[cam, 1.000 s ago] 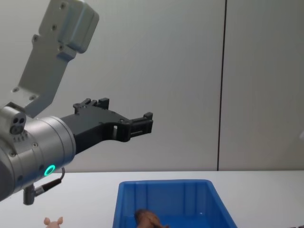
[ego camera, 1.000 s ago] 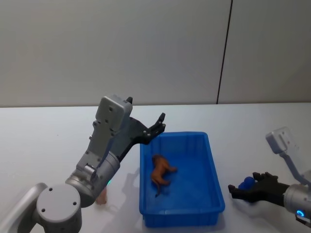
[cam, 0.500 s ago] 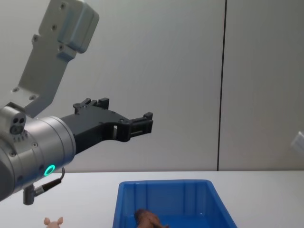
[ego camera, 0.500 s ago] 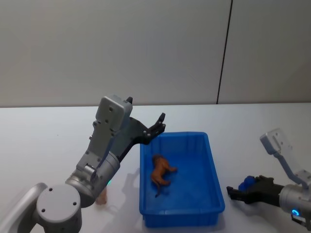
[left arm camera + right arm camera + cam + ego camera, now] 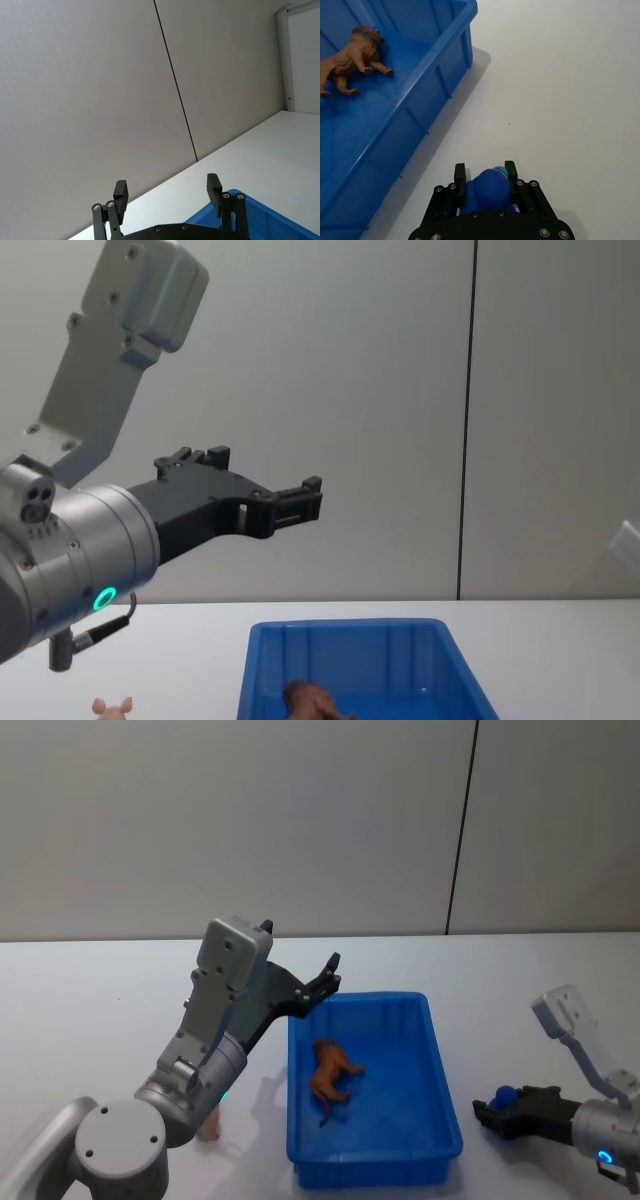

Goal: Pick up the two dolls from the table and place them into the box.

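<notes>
The box (image 5: 440,60) beside the right gripper (image 5: 485,167) is glossy blue plastic, its floor catching soft highlights. The brown doll (image 5: 352,55) inside looks like matt moulded plastic (rough at the mane). The table (image 5: 560,75) under that gripper is smooth, matt white. It and the left gripper (image 5: 167,185) have matt black fingers with bright metal screws. The blue lump (image 5: 487,192) clamped in the right one is smooth and faintly shiny.

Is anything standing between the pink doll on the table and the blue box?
Nothing visible does: bare table lies between the pink doll and the box. The open left gripper hangs above the box; the right gripper holds a blue object.
</notes>
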Controlling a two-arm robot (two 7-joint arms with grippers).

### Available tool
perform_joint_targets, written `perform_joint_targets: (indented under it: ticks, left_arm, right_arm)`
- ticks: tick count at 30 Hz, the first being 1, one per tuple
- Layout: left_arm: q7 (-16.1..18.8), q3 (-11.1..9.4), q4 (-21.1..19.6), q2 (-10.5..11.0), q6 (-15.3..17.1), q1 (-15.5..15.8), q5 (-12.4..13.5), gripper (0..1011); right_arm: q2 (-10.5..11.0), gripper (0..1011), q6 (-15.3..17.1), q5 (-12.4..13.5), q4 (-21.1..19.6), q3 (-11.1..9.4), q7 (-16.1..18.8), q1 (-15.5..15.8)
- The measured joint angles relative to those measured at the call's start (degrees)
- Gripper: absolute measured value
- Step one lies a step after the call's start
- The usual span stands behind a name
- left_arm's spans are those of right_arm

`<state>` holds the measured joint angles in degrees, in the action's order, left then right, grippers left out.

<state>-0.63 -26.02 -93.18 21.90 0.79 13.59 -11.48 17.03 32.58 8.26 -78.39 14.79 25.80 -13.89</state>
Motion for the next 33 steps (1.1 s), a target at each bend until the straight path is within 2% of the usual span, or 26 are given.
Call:
perform_joint_targets:
  ticks: [8, 14, 33]
  left_arm:
    - [0.0, 0.0, 0.0, 0.0, 0.0, 0.0, 0.0, 1001]
    - [0.0, 0.0, 0.0, 0.0, 0.0, 0.0, 0.0, 1001]
    - [0.0, 0.0, 0.0, 0.0, 0.0, 0.0, 0.0, 1001]
  right_arm:
    - [0.1, 411, -0.8, -0.2, -0.1, 0.0, 0.0, 0.0]
    - [0.4, 374, -3.0, -0.9, -0.7, -0.1, 0.4, -0.1]
    - [0.5, 263, -13.0, -3.0, -3.5, -0.4, 5.1, -3.7]
